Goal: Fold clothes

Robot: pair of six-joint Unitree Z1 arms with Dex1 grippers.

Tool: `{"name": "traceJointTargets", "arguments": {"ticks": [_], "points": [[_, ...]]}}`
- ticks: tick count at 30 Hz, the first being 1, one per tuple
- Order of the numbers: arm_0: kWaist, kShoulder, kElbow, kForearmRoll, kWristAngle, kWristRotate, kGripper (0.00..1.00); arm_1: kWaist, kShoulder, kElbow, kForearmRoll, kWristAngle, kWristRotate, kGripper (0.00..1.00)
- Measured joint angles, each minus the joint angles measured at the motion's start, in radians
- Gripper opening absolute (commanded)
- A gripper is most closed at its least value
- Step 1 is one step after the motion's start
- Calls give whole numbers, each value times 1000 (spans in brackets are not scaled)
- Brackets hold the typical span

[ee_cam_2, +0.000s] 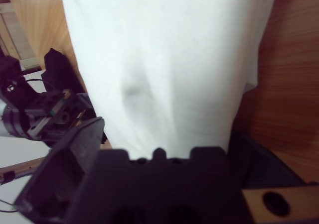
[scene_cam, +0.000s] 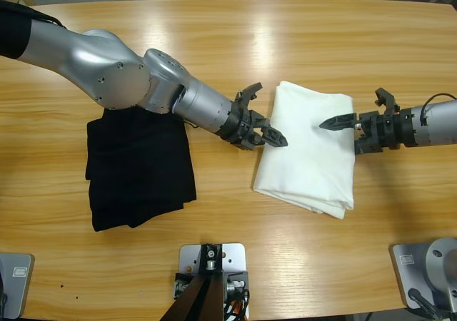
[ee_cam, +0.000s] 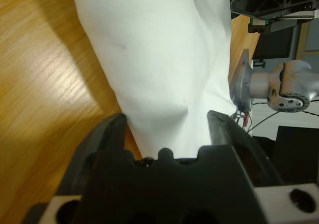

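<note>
The white T-shirt (scene_cam: 308, 150) lies folded into a tall rectangle right of the table's middle. It takes up the middle of the left wrist view (ee_cam: 154, 59) and the right wrist view (ee_cam_2: 169, 59). My left gripper (scene_cam: 270, 114) hovers open at the shirt's left edge, and its jaws straddle the cloth (ee_cam: 167, 122) without closing on it. My right gripper (scene_cam: 351, 108) is open over the shirt's right side, with the white fabric between its spread jaws (ee_cam_2: 167, 129). The black garment (scene_cam: 139, 171) rests folded at the left, partly under the left arm's elbow.
Bare wooden table (scene_cam: 235, 43) surrounds both garments. The two grippers face each other across the shirt, about a hand's width apart. The right gripper (ee_cam: 271, 5) shows in the left wrist view, and the left gripper (ee_cam_2: 45, 109) in the right wrist view.
</note>
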Motion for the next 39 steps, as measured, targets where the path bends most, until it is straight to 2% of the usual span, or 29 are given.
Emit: {"name": "traceJointTargets", "arguments": {"ticks": [3, 6, 8, 9, 21, 27, 33, 36, 39], "points": [[0, 0, -2, 0, 9, -9, 519, 0, 1, 0, -1, 0, 0, 987], [-2, 0, -33, 1, 9, -24, 563, 0, 1, 0, -1, 0, 0, 987], [-5, 0, -50, 2, 12, -27, 716, 0, 1, 0, -1, 0, 0, 987], [-6, 0, -51, 6, 15, -27, 760, 0, 1, 0, -1, 0, 0, 987], [-11, 0, -54, 80, 67, -27, 729, 0, 2, 0, -4, 0, 0, 987], [-42, 0, -172, 207, 123, -15, 729, 0, 2, 0, -4, 0, 0, 987], [-48, 0, -191, 231, 134, -6, 761, 0, 2, 0, -7, 0, 0, 987], [-49, 0, -192, 240, 135, -4, 830, 0, 3, 0, -7, 0, 0, 987], [-50, 0, -194, 248, 135, -4, 830, 0, 3, 0, -7, 0, 0, 987]]}}
